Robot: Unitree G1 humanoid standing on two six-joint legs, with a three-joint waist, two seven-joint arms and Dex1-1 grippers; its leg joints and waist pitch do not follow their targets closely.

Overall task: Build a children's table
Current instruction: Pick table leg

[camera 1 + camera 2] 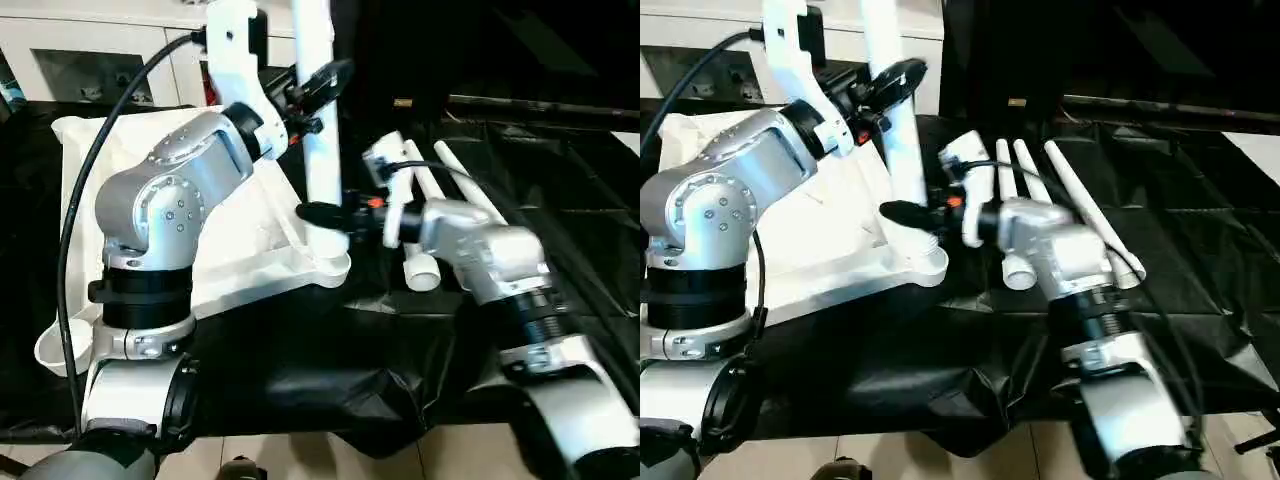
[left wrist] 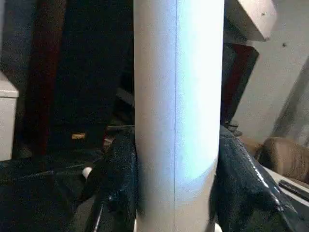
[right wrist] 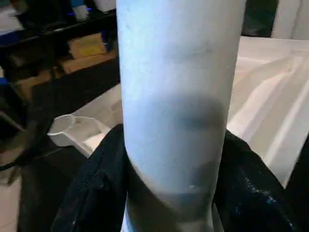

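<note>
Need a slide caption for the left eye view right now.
Both grippers, left high and right low, hold a white leg upright in the tabletop's corner socket.

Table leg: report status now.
Both tools, left and right, clamp upright leg over tabletop corner socket. Three legs lie spare. Nothing in the way.

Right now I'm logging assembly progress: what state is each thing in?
tabletop: lying underside up on the black cover.
upright leg: standing in the near corner socket, held by both grippers.
spare legs: three lying loose beside the tabletop.
left gripper: shut on the upright leg, high up.
right gripper: shut on the upright leg, near the socket.
</note>
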